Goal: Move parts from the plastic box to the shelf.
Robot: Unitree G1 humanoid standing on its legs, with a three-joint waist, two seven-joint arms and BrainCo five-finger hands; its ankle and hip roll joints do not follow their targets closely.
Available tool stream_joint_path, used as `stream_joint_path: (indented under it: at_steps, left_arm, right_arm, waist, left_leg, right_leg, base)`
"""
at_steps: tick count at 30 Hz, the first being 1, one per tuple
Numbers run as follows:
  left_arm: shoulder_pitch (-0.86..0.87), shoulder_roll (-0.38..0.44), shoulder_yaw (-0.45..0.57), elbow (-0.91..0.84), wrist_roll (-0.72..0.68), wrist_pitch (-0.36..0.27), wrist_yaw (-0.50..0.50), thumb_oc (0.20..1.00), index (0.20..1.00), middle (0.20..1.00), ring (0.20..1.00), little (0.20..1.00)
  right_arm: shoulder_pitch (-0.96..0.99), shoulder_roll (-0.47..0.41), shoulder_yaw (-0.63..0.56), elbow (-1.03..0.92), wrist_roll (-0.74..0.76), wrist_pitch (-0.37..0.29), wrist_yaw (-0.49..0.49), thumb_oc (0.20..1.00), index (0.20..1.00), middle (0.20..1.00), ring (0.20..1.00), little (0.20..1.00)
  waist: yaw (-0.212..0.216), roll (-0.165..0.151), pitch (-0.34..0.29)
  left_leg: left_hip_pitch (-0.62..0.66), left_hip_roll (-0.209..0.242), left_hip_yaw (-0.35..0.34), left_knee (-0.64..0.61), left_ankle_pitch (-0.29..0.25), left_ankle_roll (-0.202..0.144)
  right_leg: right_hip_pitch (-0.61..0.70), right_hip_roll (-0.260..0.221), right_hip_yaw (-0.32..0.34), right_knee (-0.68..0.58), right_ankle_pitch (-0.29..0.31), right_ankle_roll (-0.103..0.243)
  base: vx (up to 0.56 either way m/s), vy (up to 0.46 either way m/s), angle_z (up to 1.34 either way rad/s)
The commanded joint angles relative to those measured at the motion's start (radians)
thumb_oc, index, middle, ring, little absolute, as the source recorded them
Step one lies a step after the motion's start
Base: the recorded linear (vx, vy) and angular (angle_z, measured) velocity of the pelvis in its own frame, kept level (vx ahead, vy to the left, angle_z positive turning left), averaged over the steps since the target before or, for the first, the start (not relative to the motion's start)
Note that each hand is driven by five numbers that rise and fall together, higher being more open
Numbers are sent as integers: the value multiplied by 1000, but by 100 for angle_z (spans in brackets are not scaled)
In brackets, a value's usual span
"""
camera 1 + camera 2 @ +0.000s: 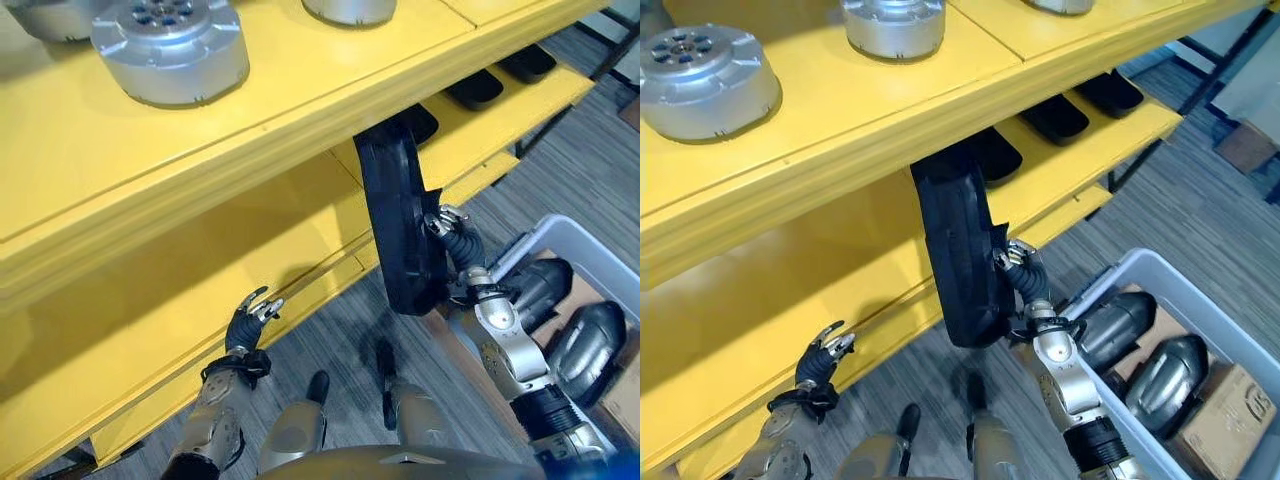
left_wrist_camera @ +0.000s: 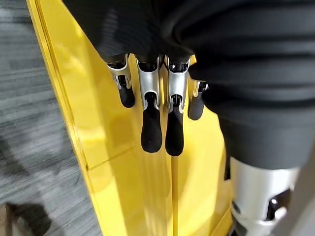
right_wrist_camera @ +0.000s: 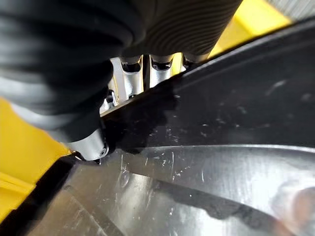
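The right hand [image 1: 1025,275] was clamped on a long black part [image 1: 960,250], fingers curled round its edge, holding it nearly upright with its top end in under the top board of the yellow shelf [image 1: 250,120]. Just to the right of that hand sat the grey plastic box [image 1: 1200,300], with more dark parts [image 1: 1165,380] lying inside. Well apart, beside the shelf's lower board, the left hand [image 1: 250,320] hung empty with its fingers relaxed and spread. Round silver parts [image 1: 170,45] stood on the shelf's top board.
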Motion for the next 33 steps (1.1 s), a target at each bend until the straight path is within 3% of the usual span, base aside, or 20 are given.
stream_joint_path:
  at_steps: [1,11,20,25,33]
  left_arm:
    - [-9,46,74,-107,-4,-65,11,1000,1000,1000,1000,1000]
    - [18,52,28,-99,-21,-50,-8,1000,1000,1000,1000,1000]
    - [18,70,-23,-105,-50,-45,-15,1000,1000,1000,1000,1000]
    - [-3,98,-50,-110,-64,-55,-8,1000,1000,1000,1000,1000]
    - [-31,141,-76,-100,-88,-76,15,1000,1000,1000,1000,1000]
  right_arm:
    - [-41,-42,-50,-73,47,-52,24,200,200,200,200,200]
    - [-87,-73,21,20,10,-21,23,200,200,200,200,200]
    - [-310,-67,134,168,-17,-2,-5,200,200,200,200,200]
    - [-468,-46,181,265,6,4,-39,200,200,200,200,200]
    - [-788,-122,205,438,24,18,-118,200,200,200,200,200]
  waist:
    - [7,-20,-67]
    - [32,-3,-102]
    - [86,-1,-90]
    - [123,9,-51]
    - [169,46,40]
  left_leg:
    - [36,35,37,-105,-17,-20]
    - [29,91,-23,-157,35,-73]
    - [14,88,-76,-157,47,-83]
    - [-27,85,-104,-157,65,-91]
    - [-146,102,-117,-157,127,-110]
  right_leg:
    - [110,-20,-66,6,-41,7]
    - [203,8,-156,-94,-61,-34]
    - [216,10,-206,-89,-77,-46]
    - [170,12,-235,-48,-93,-52]
    - [-7,31,-261,84,-133,-73]
  base:
    - [86,-211,81]
    - [45,-158,25]
    - [28,-40,17]
    - [-60,-40,26]
    - [-126,-69,6]
